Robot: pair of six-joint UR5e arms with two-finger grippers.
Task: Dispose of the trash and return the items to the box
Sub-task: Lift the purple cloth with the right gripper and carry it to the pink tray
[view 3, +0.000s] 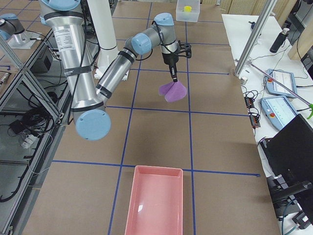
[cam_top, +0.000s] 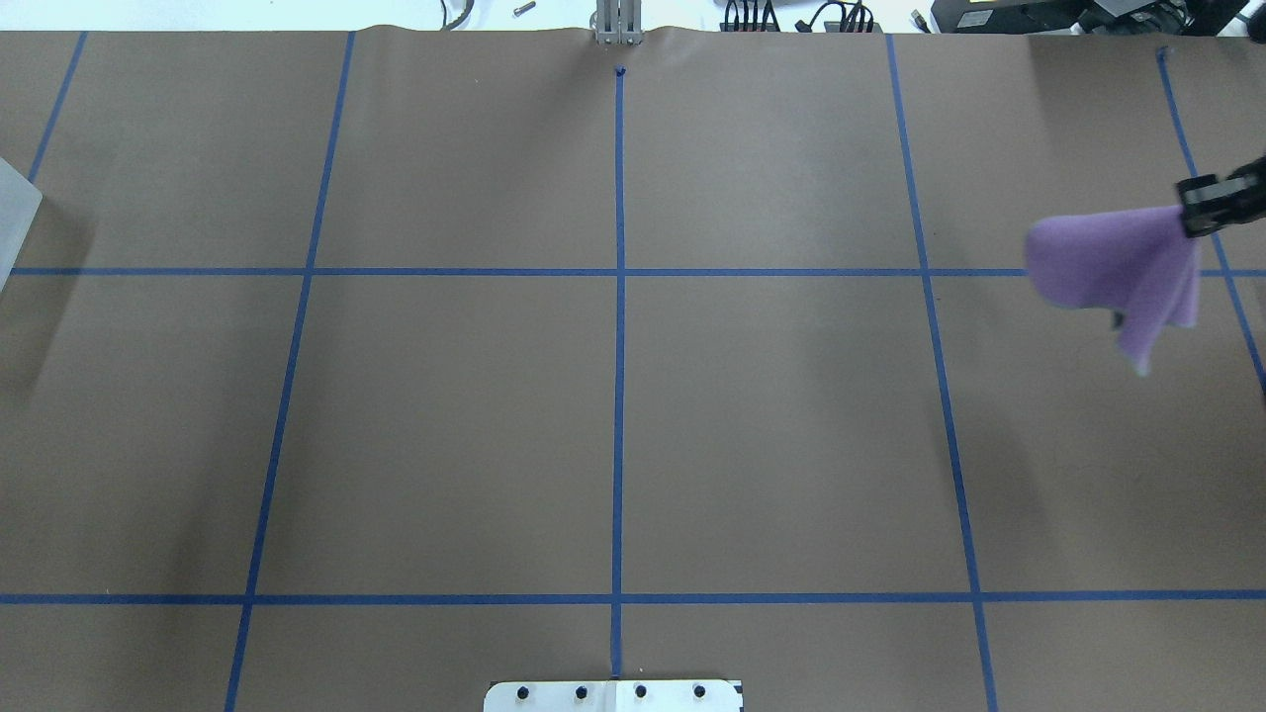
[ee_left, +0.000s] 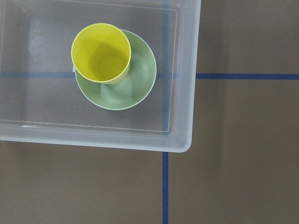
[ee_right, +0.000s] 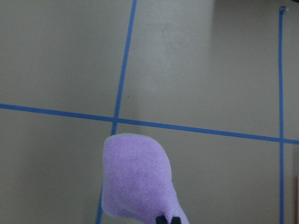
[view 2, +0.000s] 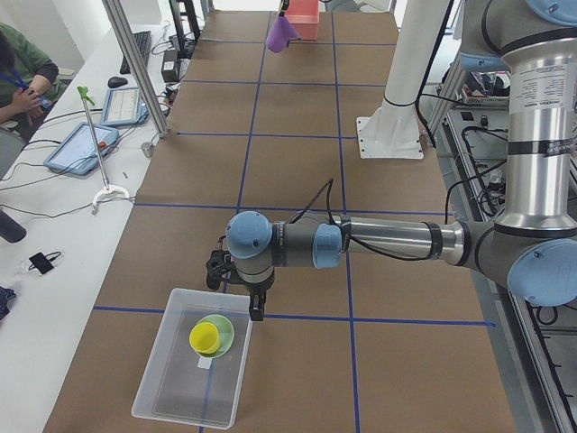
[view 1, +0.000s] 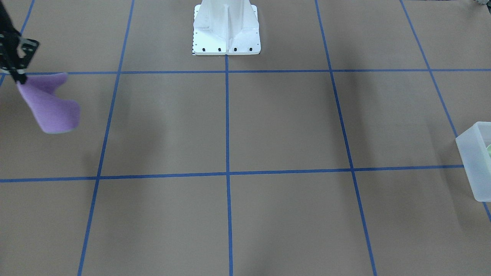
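1. Front-facing view: right gripper point(view 1: 18, 74) on the left side, fingers pinched tight on a corner of a purple cloth point(view 1: 50, 107) hanging clear of the table point(view 1: 287, 126). Box point(view 1: 475, 165) at the right end, cut off by the frame, a hint of green inside.
2. Overhead: right gripper clamped on the cloth's top corner, cloth draped below it, above the brown paper. Only a sliver of the box at the left edge.
3. Left-end view: left gripper point(view 2: 257, 313) pointing down just over the box's rim; cannot tell how far open, nor whether anything is held. Cup point(view 2: 206, 338) upright in the bowl point(view 2: 226, 331), both inside the box, toward its end nearer the arm. Pink tray point(view 2: 305, 18) far off at the right end.
4. Right-end view: tray near, cloth hanging from the closed right gripper well beyond it, box with cup at the far end.
5. Left wrist view: straight down into the box; cup standing in the bowl, off-centre against one side.
6. Right wrist view: cloth dangling from dark fingertips point(ee_right: 161, 219) pressed together at the bottom edge.
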